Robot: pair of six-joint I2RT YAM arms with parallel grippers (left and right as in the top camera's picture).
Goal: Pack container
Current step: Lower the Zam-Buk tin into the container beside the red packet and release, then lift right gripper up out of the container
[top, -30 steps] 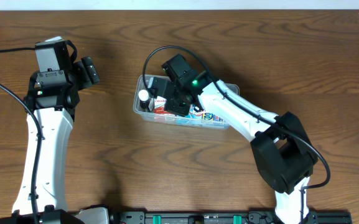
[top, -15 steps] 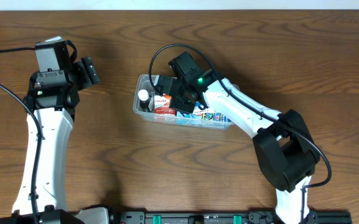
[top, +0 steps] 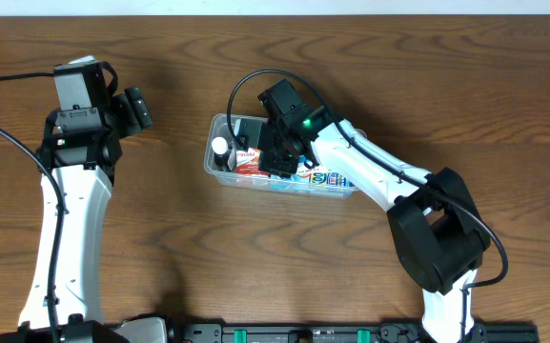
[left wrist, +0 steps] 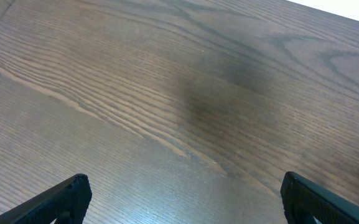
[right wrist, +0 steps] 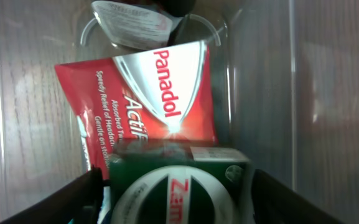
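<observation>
the container (top: 225, 175), clear plastic, sits on the tabletop (top: 179, 248) near the middle, well apart from the left gripper (left wrist: 185, 186), whose jaws are wide w/ only bare wood under them. the right gripper (top: 276, 164) is down inside the container's left half. its jaws are apart, one at each side of a green box (right wrist: 179, 171), w/ a thin gap seen at one side. in the wrist view the green box partly covers a red panadol pack (right wrist: 160, 93). a white-capped bottle (top: 220, 147) is at the container's left end.
</observation>
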